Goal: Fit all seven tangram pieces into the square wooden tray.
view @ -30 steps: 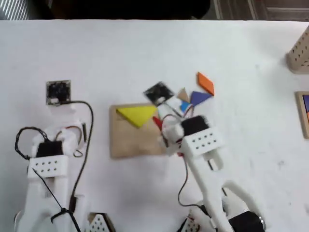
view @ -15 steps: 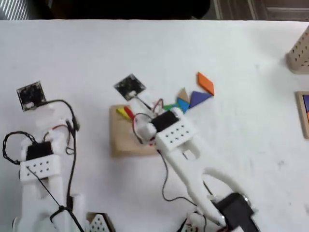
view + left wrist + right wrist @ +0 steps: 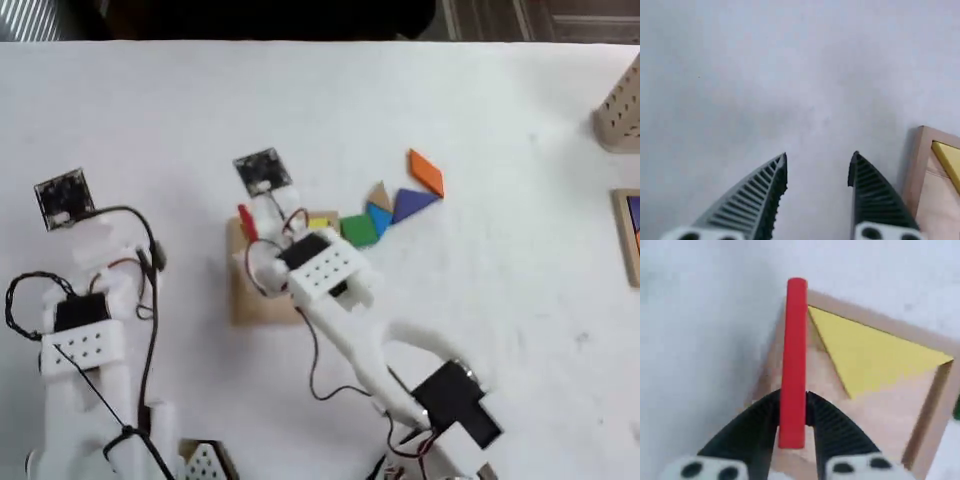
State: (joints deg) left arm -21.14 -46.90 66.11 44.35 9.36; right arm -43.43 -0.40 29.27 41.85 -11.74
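Over tray (image 3: 880,322), red piece (image 3: 796,340) edge-on, cornerward

White table (image 3: 330,100) under even light; dark strip of room (image 3: 250,18) beyond its far edge; perforated wooden block (image 3: 620,112) at right edge.

White table (image 3: 150,100) w/ wooden tray (image 3: 245,300); green pc (image 3: 358,229), tan pc (image 3: 379,193), orange pc (image 3: 426,172) nearby.

tray (image 3: 243,305): wooden, flat, centre frame
yellow triangle (image 3: 870,357): inside tray
red piece (image 3: 795,360): edge-on, over tray's upper-left corner
green square (image 3: 358,229), orange parallelogram (image 3: 426,172): loose, right of tray
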